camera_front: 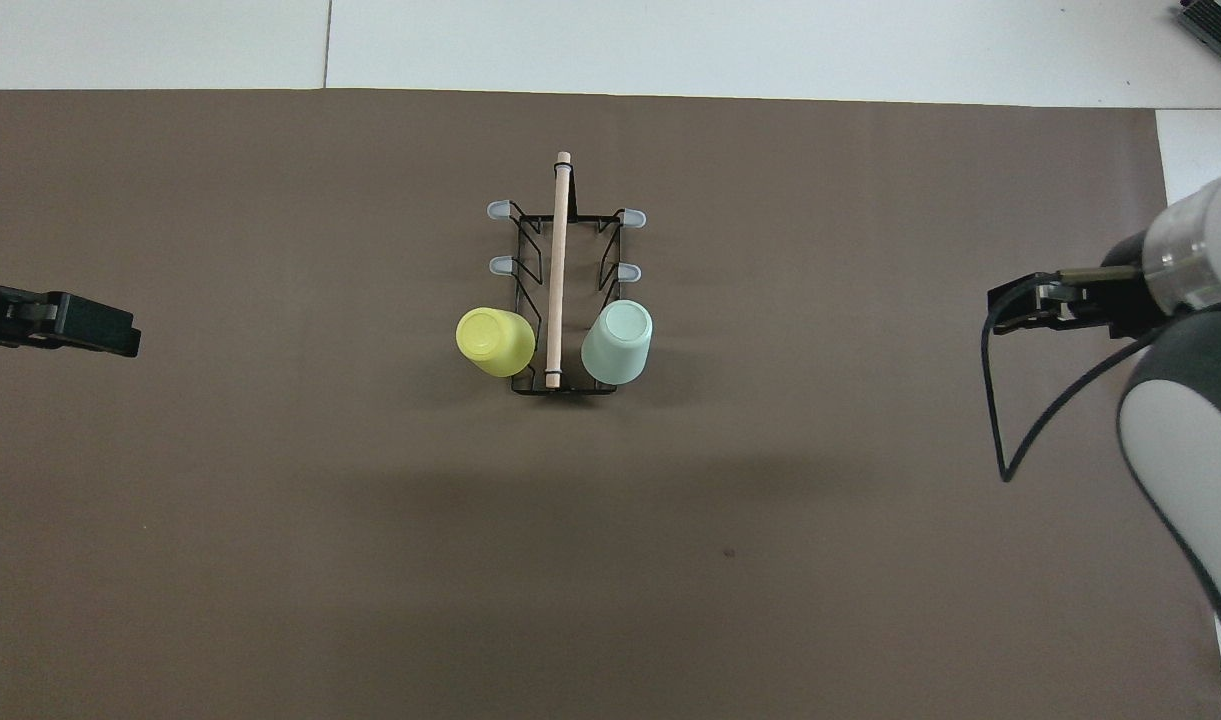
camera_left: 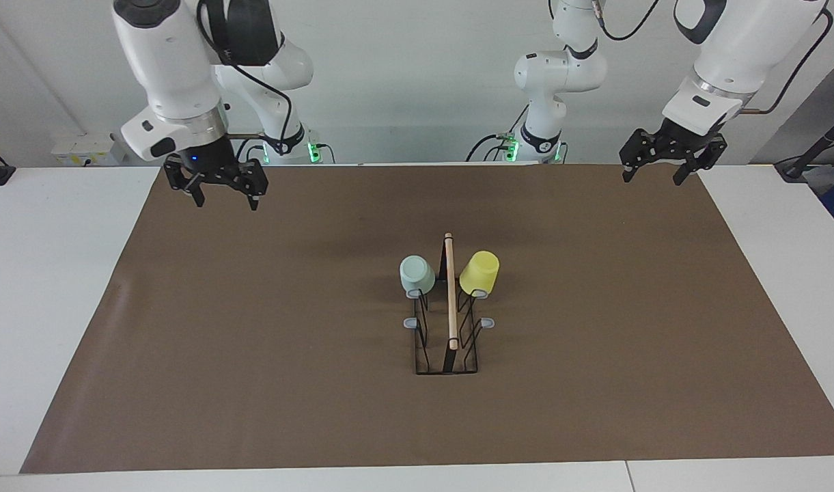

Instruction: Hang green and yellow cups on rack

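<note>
- On the brown mat (camera_left: 253,342) that covers the middle of the table (camera_left: 48,273), the rack (camera_left: 448,342) is stood with its wooden rod (camera_left: 451,294) running away from the robots.
- At the end of the rack nearest the robots, both cups are hung upside down on prongs, one on each side of the rod.
- The green cup (camera_left: 417,275) is placed on the side toward the right arm's end of the table, tilted outward, its base turned up.
- The yellow cup (camera_left: 479,272) is placed on the side toward the left arm's end, tilted outward likewise.
- Four grey-tipped prongs (camera_front: 498,210) farther from the robots are left bare.
- The right gripper (camera_left: 220,198) is held in the air over the mat's edge at the right arm's end, well apart from the rack; its fingers are spread and nothing is held.
- The left gripper (camera_left: 666,171) is held in the air over the mat's edge at the left arm's end, well apart from the rack; its fingers are spread too, and nothing is gripped.
</note>
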Robot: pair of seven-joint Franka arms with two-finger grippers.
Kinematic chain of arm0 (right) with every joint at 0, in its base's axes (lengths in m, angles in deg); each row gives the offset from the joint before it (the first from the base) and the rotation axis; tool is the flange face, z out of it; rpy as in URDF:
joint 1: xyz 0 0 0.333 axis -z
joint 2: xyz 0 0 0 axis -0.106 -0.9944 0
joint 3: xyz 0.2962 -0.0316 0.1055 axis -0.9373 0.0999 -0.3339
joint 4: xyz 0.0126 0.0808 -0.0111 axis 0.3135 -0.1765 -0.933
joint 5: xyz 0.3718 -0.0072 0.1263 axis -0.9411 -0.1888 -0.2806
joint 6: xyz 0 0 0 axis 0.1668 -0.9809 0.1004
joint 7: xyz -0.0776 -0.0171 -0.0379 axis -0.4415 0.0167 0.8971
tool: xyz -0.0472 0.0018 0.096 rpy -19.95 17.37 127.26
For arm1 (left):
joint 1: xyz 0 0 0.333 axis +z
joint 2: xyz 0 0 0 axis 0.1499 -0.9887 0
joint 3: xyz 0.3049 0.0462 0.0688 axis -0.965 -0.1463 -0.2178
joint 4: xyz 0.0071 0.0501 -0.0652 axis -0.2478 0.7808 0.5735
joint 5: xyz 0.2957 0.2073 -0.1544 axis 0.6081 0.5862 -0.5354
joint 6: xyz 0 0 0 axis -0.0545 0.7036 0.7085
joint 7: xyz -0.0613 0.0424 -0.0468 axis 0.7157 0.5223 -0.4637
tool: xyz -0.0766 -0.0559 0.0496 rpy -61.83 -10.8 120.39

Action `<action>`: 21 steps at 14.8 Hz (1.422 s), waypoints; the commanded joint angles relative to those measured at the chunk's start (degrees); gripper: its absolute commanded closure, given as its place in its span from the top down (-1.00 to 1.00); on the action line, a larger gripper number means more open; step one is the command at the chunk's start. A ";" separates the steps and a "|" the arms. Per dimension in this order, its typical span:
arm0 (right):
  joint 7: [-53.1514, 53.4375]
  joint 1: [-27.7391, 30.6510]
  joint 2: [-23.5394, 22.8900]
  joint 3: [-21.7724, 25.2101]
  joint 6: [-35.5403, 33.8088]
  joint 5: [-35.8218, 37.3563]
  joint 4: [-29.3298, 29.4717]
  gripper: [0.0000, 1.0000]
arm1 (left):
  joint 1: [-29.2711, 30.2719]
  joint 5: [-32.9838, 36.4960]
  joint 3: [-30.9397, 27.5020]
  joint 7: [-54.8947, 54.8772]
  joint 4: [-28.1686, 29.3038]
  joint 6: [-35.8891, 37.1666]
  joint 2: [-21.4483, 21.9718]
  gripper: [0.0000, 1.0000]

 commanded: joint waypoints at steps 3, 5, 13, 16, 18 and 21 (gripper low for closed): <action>-6.16 2.71 0.08 1.34 -4.27 -1.46 0.66 1.00 | -0.69 0.85 -0.29 0.41 2.03 -0.02 1.89 1.00; -6.15 2.71 0.52 1.25 -4.27 -1.46 0.13 1.00 | -0.69 0.85 -0.29 0.41 2.03 -0.19 1.89 1.00; -5.63 2.80 -0.01 1.34 -8.57 -5.59 4.35 1.00 | -0.69 0.85 -0.20 0.41 2.03 -0.28 1.89 1.00; -5.63 2.44 0.35 1.16 -8.22 -2.95 3.73 1.00 | -0.61 0.85 -0.29 0.15 1.95 -0.72 1.89 1.00; -5.63 2.62 0.43 1.16 -8.05 -2.86 3.47 1.00 | -0.34 0.85 -0.29 0.15 1.86 -0.72 1.80 1.00; -5.89 2.97 0.35 1.16 -7.87 -1.99 3.56 1.00 | -0.25 0.85 -0.29 0.15 1.86 -0.46 1.89 1.00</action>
